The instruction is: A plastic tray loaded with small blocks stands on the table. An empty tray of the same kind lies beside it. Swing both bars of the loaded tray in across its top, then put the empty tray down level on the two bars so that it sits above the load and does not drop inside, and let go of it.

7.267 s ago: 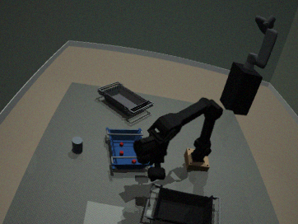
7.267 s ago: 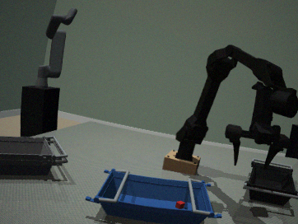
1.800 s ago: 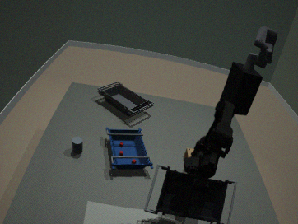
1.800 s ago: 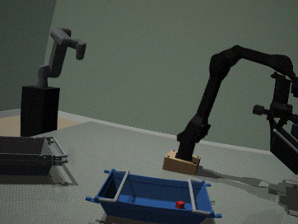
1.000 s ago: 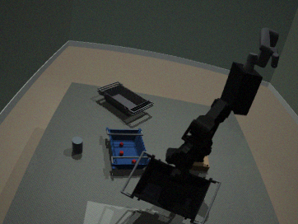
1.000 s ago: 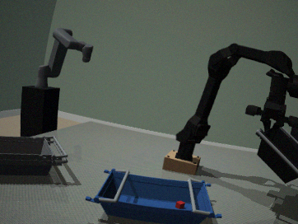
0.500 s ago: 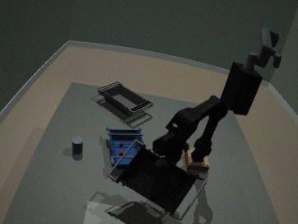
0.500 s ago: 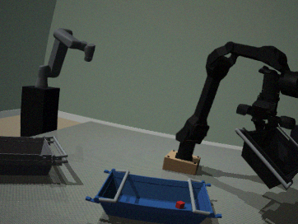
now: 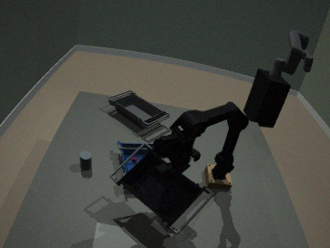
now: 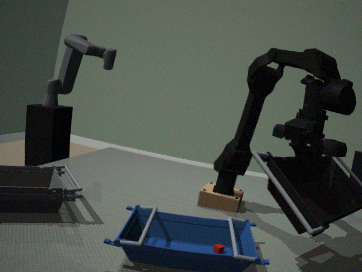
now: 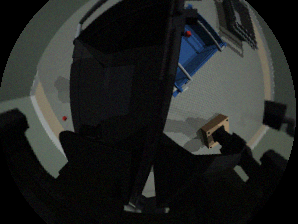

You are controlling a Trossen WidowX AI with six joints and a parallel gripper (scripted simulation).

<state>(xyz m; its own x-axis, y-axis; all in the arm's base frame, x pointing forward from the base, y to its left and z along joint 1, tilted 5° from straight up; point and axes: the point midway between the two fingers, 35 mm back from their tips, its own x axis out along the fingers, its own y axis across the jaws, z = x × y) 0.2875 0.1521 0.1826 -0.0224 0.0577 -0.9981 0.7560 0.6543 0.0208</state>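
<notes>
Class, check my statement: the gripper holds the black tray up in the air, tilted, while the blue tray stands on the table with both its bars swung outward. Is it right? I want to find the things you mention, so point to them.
The bars are wrong: the exterior view shows both bars (image 10: 148, 226) swung in across the top of the blue tray (image 10: 187, 256) (image 11: 202, 50). The rest stands.

Dim light falls across a room with green walls (image 9: 182, 27) (image 10: 200, 100)
A pale baseboard (image 9: 182, 62) (image 10: 165, 157) edges the tan floor (image 9: 59, 87) (image 10: 12, 151) around a grey table (image 9: 50, 201) (image 10: 115, 165).
</notes>
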